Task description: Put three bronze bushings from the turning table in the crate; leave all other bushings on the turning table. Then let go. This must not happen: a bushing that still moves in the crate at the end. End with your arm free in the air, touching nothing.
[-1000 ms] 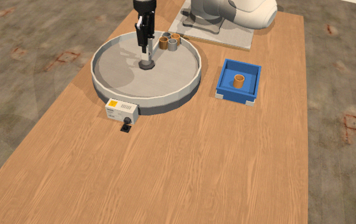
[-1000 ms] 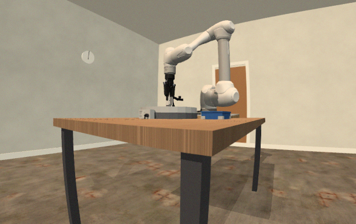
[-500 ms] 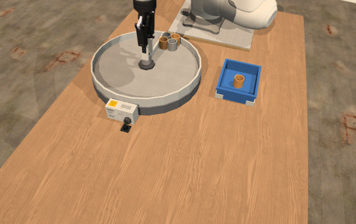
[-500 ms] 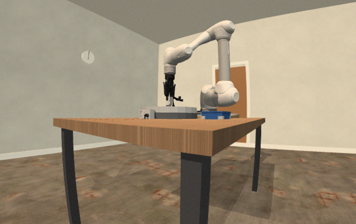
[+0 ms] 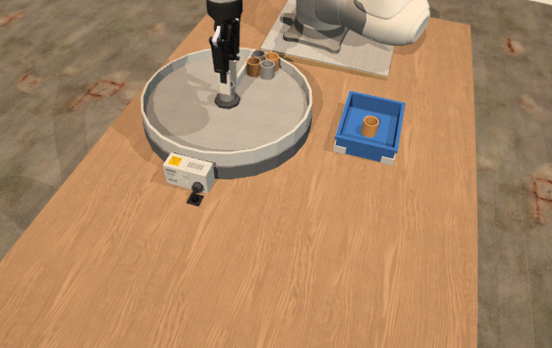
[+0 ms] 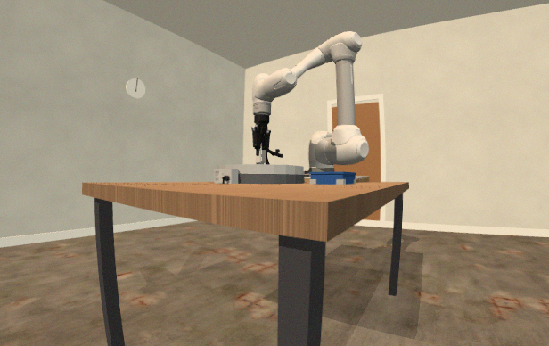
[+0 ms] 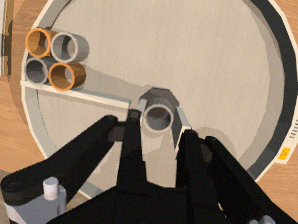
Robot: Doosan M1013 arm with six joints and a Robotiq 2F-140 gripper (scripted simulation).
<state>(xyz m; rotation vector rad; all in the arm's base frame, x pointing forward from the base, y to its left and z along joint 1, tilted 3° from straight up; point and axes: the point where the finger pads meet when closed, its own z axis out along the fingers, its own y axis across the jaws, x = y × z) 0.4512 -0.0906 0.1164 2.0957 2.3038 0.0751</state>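
The round grey turning table (image 5: 227,105) holds two bronze bushings (image 5: 253,66) (image 5: 272,59) and two grey bushings (image 5: 267,69) (image 5: 258,55), clustered at its back rim beside a white divider wall. In the wrist view they lie at the upper left, with a bronze bushing (image 7: 63,75) nearest. One bronze bushing (image 5: 370,126) stands in the blue crate (image 5: 378,129). My gripper (image 5: 224,80) points straight down over the table's middle. It is open around a grey hollow post (image 7: 158,117) that stands on the dark hexagonal hub (image 5: 227,101).
A white control box (image 5: 188,172) with a knob sits at the turning table's front edge. The robot's base (image 5: 362,18) on its plate stands at the back, behind the table and the crate. The raised rim rings the turning table.
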